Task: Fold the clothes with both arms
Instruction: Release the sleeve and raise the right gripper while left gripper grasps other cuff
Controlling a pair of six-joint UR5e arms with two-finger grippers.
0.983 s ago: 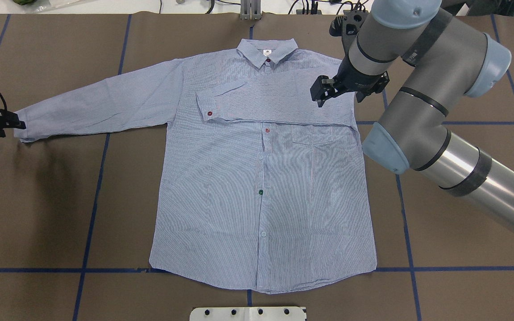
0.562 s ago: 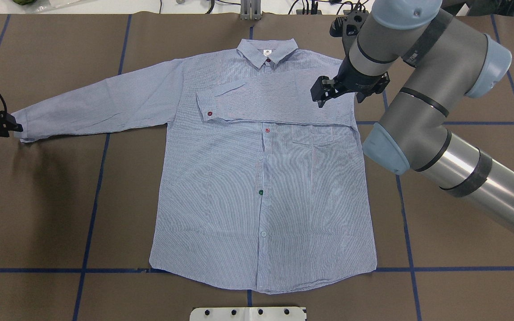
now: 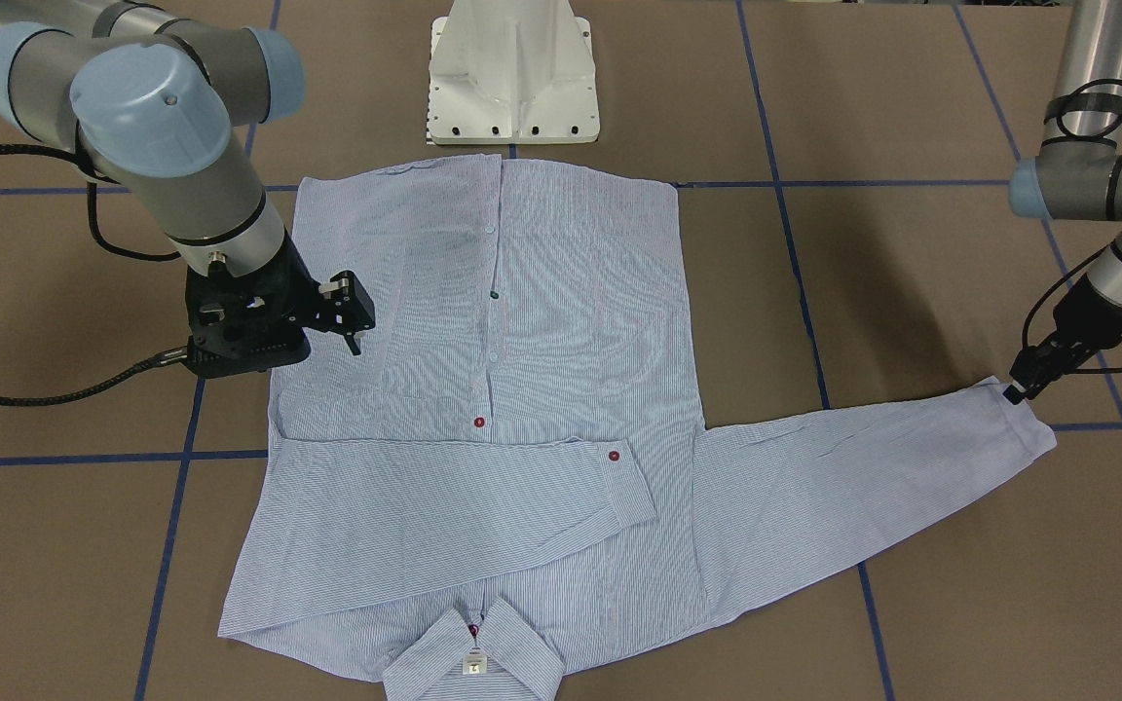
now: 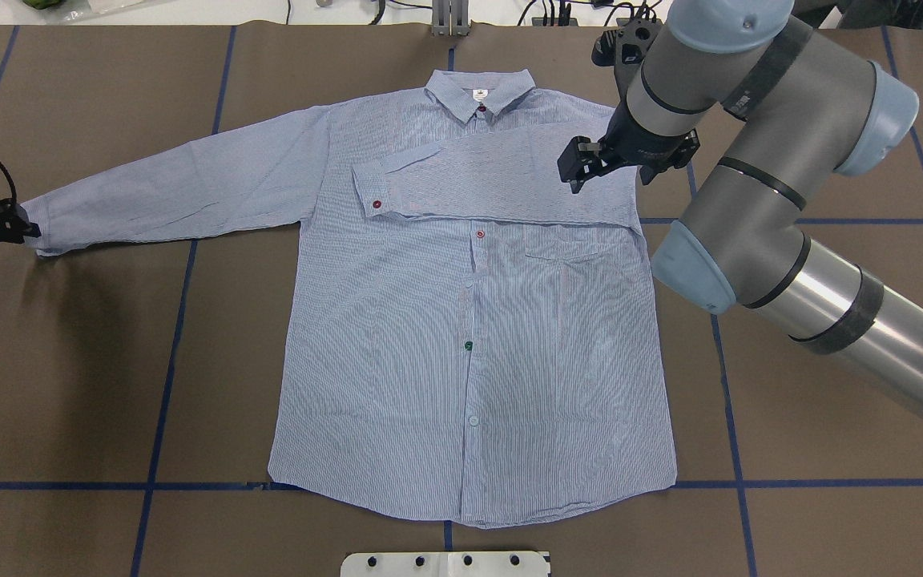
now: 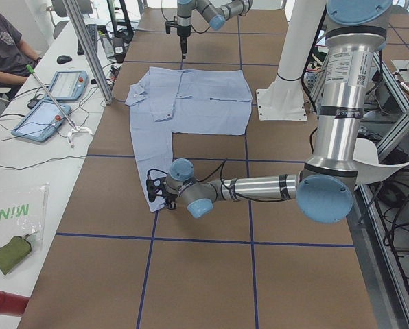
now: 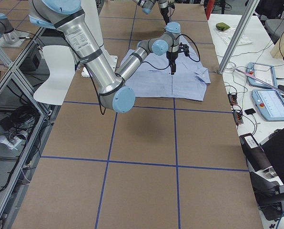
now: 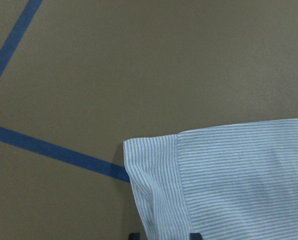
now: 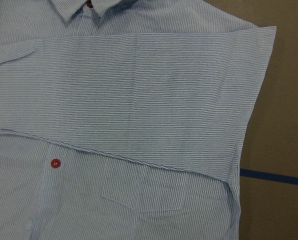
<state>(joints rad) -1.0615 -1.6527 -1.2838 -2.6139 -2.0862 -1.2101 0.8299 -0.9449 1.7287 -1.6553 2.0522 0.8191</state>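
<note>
Tabletop (image 4: 69, 361): left tool (image 3: 1014, 392) low at sleeve cuff (image 7: 154, 190).

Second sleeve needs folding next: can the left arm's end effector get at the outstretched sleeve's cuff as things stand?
Probably yes: the left end effector sits right at that cuff, fingertips either side of its edge in the wrist view, and nothing covers it.

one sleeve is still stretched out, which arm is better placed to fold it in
Left. The left gripper sits at the cuff of the outstretched sleeve; the right gripper hovers over the already folded sleeve on the shirt's other side.
</note>
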